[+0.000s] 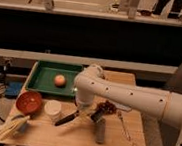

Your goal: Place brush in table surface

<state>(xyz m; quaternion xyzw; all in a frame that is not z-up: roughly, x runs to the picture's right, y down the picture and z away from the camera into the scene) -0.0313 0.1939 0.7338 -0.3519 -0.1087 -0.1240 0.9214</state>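
Note:
The brush (pixel 67 119) shows as a slim black handle slanting down to the left, well above the table surface (pixel 76 138), between the white cup and the grey block. Its head end is visible just to the right of my gripper (pixel 83 111). The gripper hangs below the white arm's wrist at the table's middle and is shut on the brush's middle. The handle's free tip is still well above the pale wooden top, to the right of the cup.
A green tray (pixel 40 83) with an orange ball (pixel 59 80) sits at the back left. A red bowl (pixel 28 102), white cup (pixel 53 110), yellow items (pixel 11 126), grey block (pixel 100 133), metal utensil (pixel 124 125) and dark reddish object (pixel 108 108) are on the table.

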